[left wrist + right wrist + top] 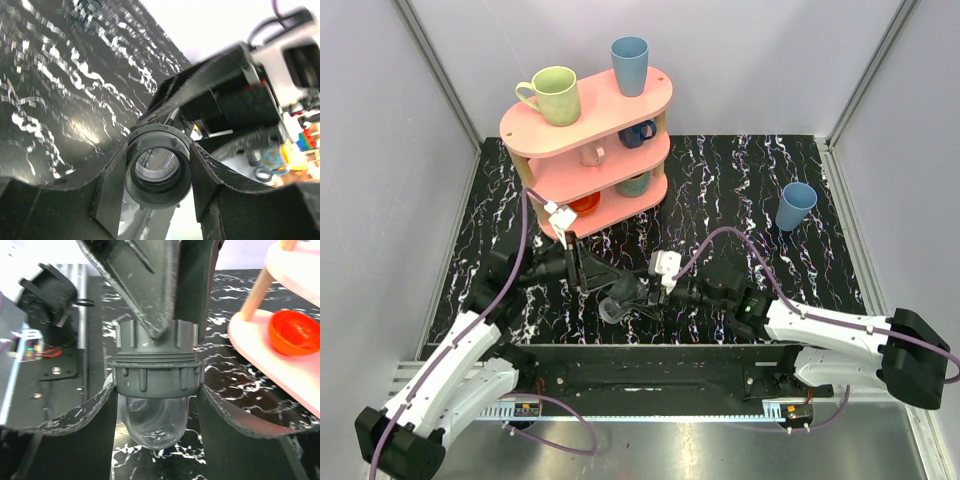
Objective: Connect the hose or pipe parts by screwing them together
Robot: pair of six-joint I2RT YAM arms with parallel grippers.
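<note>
Left end effector (159, 176) is clenched on the grey ring (146, 198), one finger on each side. Its wrist camera looks straight down the ring's bore, so the ring's axis runs along the line of this arm's reach. Right end effector (154, 396) grasps the clear cup (152, 424) by its ribbed grey collar (150, 381), with its fingers flanking the collar crosswise to that same axis. Ring and cup sit end to end on one line, and a narrow band of thread shows between ring and collar, so I judge the joint started but not run home. Neither arm is nearer: both hold the pair, seemingly raised off the counter (750, 190), on the near side of the pink shelf (600, 110), toward the arm bases. The coming turn should be a roll of the left wrist about the bore while the right keeps the cup fixed. Any tilt between the two risks crossing the thread.
</note>
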